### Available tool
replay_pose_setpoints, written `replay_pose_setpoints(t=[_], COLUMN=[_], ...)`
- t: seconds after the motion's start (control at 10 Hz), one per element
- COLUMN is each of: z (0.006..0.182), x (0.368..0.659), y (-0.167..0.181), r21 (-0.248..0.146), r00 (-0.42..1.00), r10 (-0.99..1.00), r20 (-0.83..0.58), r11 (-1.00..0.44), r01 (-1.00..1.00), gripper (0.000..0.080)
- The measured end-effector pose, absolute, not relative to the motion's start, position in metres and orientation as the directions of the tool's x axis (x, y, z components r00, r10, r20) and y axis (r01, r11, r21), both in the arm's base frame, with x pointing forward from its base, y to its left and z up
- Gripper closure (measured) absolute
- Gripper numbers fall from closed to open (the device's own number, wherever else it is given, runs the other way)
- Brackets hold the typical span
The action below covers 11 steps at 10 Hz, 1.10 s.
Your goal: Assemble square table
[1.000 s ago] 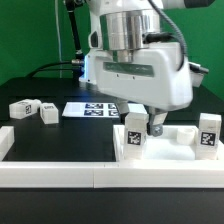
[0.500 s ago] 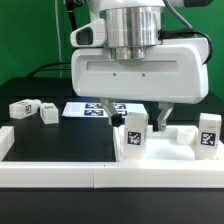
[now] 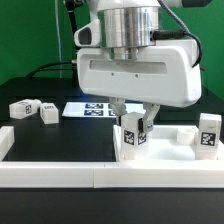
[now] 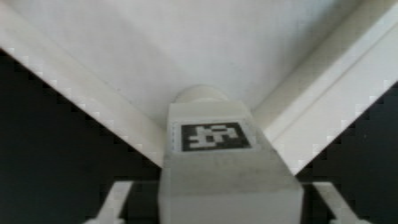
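Exterior view – the gripper (image 3: 134,124) hung over a white leg (image 3: 133,138) standing upright at the square tabletop's (image 3: 172,150) end toward that view's left. Jaws flanked the leg closely – they pinched it.

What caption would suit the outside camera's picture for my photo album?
Robot claw straddles an upright white tagged leg; other legs wait nearby on the black table.

Black table (image 3: 60,140): leg block (image 3: 22,107) and second leg block (image 3: 48,113) mid-left, marker board (image 3: 92,109) centre, tray top (image 3: 165,155) lower right, border rail (image 3: 60,172) along bottom.
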<state>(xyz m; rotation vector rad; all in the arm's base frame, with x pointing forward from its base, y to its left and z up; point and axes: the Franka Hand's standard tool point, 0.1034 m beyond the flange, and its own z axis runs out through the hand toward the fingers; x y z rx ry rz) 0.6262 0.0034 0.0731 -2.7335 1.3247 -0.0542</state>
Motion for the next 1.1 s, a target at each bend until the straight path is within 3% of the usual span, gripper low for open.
replay_pose_setpoints(t=[0.1, 0.3, 0.5, 0.8, 1.1], z=[0.0733, 0.0725, 0.0724, 0.0728, 0.0732], x=[0.6256, 0.6243, 0.625, 0.6257, 0.6242], y=[0.0011, 0.0056, 0.0061, 0.0045, 0.0031], r21=[-0.108, -0.086, -0.067, -0.045, -0.03], r00=[0.506, 0.139, -0.129, -0.319, -0.379], r10=[-0.862, -0.986, -0.981, -0.935, -0.914], r20=[-0.037, -0.094, -0.141, -0.154, -0.144], r11=[-0.5, -0.131, 0.14, 0.329, 0.387], r01=[-0.86, -0.988, -0.988, -0.943, -0.922], gripper=[0.0505, 0.0505, 0.0506, 0.0506, 0.0506])
